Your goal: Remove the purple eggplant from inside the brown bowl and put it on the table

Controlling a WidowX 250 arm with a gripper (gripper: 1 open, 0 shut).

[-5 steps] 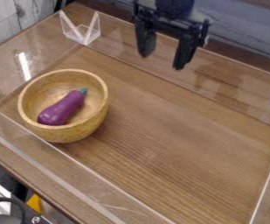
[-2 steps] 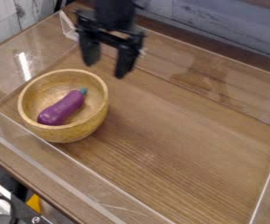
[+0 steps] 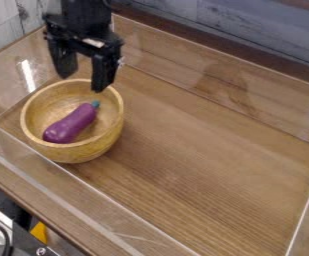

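The purple eggplant [image 3: 74,122] lies inside the brown bowl [image 3: 43,144] at the left of the table [image 3: 210,150], its teal stem tip pointing to the upper right. My gripper [image 3: 85,70] hangs just above the bowl's far rim, a little beyond the eggplant. Its two dark fingers [image 3: 106,73] stand apart and point down, with nothing between them.
Low clear acrylic walls [image 3: 184,45] run around the tabletop. A small clear acrylic piece [image 3: 30,72] stands by the back-left wall near the bowl. Bare wood stretches to the right of the bowl.
My gripper has travelled left and forward from the back middle of the table to above the bowl's far rim. It stayed open. Eggplant and bowl have not moved.
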